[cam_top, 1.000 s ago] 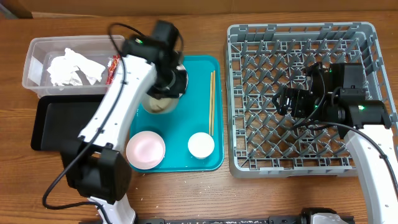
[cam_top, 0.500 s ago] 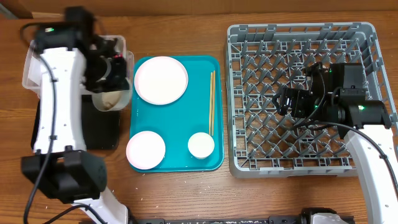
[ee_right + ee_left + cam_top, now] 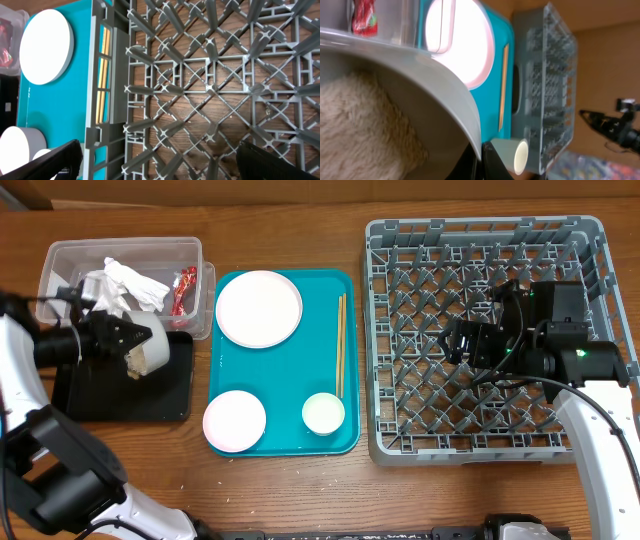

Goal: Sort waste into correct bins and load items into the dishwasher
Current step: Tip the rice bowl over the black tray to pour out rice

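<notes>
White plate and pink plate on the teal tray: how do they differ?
The white plate is larger than the pink plate. The white plate sits at the teal tray's far left corner, the pink plate at its near left corner. Both are round, empty and lie flat.

White shells with black joints are seen on the left arm point(image 3: 18, 380), at the left edge, and the right arm point(image 3: 600, 440), lower right. Black cables, a green light and the black right pincer point(image 3: 448, 343) are borne by the latter.
</notes>
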Motion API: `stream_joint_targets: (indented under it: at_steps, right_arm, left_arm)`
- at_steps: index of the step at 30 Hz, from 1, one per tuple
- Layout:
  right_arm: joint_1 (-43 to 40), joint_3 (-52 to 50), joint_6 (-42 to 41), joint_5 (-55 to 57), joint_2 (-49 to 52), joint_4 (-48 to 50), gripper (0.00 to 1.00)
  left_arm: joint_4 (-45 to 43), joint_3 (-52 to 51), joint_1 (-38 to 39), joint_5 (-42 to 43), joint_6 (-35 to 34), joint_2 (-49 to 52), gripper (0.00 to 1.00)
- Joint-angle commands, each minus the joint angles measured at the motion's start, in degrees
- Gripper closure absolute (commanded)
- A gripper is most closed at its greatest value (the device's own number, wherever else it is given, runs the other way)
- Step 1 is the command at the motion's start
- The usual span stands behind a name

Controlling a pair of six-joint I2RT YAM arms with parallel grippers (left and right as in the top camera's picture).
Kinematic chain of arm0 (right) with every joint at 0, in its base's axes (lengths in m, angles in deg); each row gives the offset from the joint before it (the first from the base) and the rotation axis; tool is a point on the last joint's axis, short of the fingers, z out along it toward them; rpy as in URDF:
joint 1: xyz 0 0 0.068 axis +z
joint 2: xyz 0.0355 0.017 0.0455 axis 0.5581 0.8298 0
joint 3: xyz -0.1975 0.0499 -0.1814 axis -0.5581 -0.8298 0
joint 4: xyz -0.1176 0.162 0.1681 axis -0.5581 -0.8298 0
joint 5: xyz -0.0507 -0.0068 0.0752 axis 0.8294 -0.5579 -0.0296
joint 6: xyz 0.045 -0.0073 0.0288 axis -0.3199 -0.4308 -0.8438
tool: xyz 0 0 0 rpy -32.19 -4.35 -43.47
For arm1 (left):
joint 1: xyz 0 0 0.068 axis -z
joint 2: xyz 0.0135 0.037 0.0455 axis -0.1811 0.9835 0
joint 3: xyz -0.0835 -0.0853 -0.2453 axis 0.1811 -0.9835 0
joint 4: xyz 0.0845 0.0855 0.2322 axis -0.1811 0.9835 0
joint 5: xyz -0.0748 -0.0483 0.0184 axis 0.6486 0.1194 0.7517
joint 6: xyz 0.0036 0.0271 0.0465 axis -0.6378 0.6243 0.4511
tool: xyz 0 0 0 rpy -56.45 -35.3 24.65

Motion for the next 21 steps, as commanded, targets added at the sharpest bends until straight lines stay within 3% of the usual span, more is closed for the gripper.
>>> stream_joint_targets:
  at_steps: [1, 11, 16, 21]
  right_arm:
    - [-0.2, 1.3, -1.0, -0.3, -0.2, 0.5, 0.0]
    - [-0.2, 1.3, -1.0, -0.3, -0.2, 0.1, 0.0]
    - [-0.2, 1.3, -1.0, -0.3, -0.2, -0.1, 0.0]
    - [-0.2, 1.3, -1.0, -0.3, -0.2, -0.3, 0.0]
  left_arm:
    - [-5.4, -7.8, -4.4, 16.7, 4.5, -1.1, 0.96]
    - [-12.9, -15.0, -11.1, 29.2, 4.2, 1.7, 0.96]
    - [-12.8, -15.0, -11.4, 36.2, -3.2, 2.4, 0.96]
    - [-12.8, -15.0, -11.4, 36.2, -11.4, 2.4, 0.96]
